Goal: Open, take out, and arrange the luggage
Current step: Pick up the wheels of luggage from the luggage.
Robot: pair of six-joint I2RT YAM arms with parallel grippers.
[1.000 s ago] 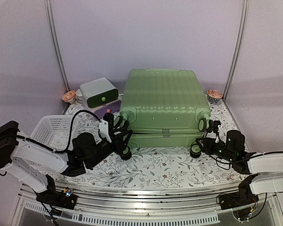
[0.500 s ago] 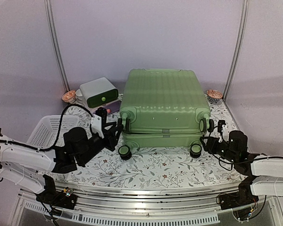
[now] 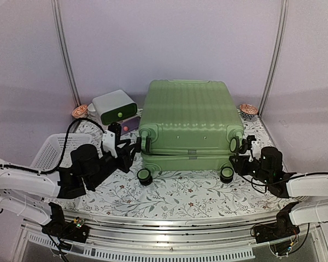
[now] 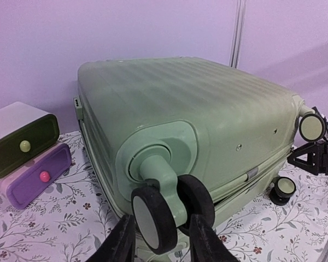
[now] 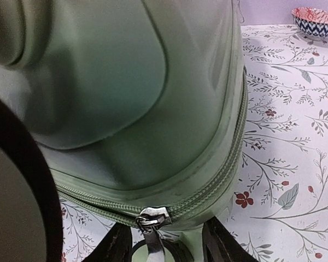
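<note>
The light-green luggage lies flat mid-table, its black wheels facing me. My left gripper is at its near left corner. In the left wrist view the gripper is open, its fingers on either side of the upper left double wheel without clamping it. My right gripper is at the near right corner. In the right wrist view it is open, with the metal zipper pull hanging between its fingers below the green zipper seam. The lining is hidden.
A white-and-green drawer box sits on a purple one left of the luggage. A white perforated basket is at the near left. Small patterned bowls stand at the back left and back right. Walls enclose the floral table.
My left arm has pulled back to the left, and its gripper is still at the upper left wheel. My right gripper has shifted slightly at the right corner.
</note>
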